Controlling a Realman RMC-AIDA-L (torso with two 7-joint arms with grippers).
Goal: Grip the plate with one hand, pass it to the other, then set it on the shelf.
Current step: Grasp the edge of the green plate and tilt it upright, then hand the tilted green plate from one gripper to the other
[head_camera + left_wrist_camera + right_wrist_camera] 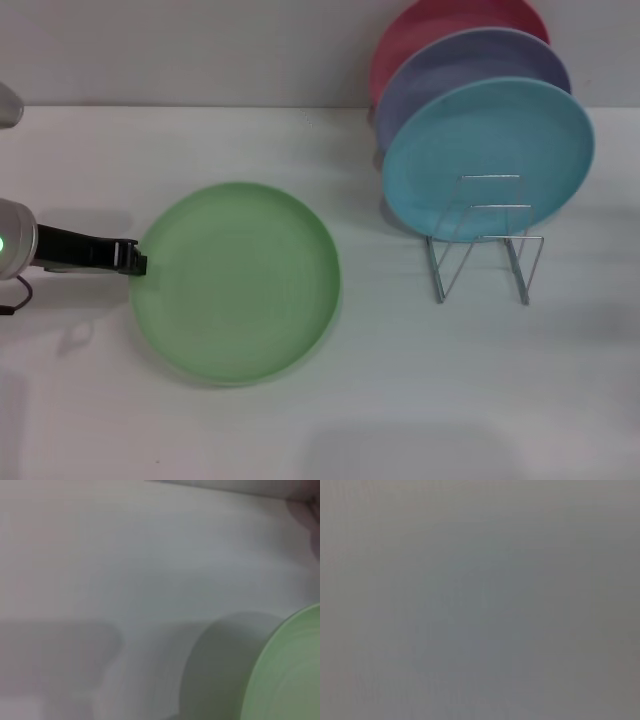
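The light-green plate (238,282) is left of the table's centre, and its rim also fills a corner of the left wrist view (290,670), casting a wide shadow on the table as if one side were raised. My left gripper (136,262) reaches in from the left edge, its black fingers closed over the plate's left rim. The silver wire shelf (485,250) stands at the right. My right gripper is out of view; the right wrist view shows only blank grey surface.
A sky-blue plate (488,158), a lavender plate (450,70) and a pink plate (440,20) stand upright in the shelf's rear slots. The shelf's front wire dividers (520,270) hold nothing. White table (400,400) lies all around.
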